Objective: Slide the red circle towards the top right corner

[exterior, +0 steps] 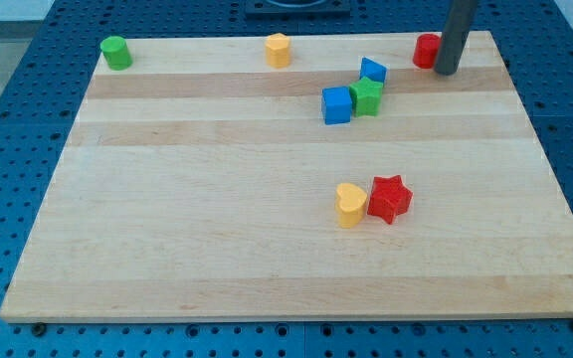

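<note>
Red circle [426, 50]: we see a short red cylinder, round on top, at the upper right of the frame, close to the board's top edge; its right side is hidden behind our rod.
Rod [456, 30]: we carry a straight dark grey rod that comes down from the top edge of the frame, slightly tilted.
My tip [447, 72]: we rest it on the board just right of the red circle, touching it or nearly so; we cannot tell which.
Pincer: we have none, only the rod, so there is no grasp or release to report.
Board [217, 249]: we work on a pale wooden board lying on a blue perforated table [8, 149].
Green cylinder [115, 52]: we find it at the upper left corner.
Yellow block [279, 49]: upper middle, near the top edge, shape unclear to us.
Cluster right of centre, upper part: a blue cube [336, 104], a green star-like block [367, 96] touching it, and another blue block [372, 71] just above.
Lower middle pair: a yellow heart [350, 205] touching a red star [389, 198] on its right.
</note>
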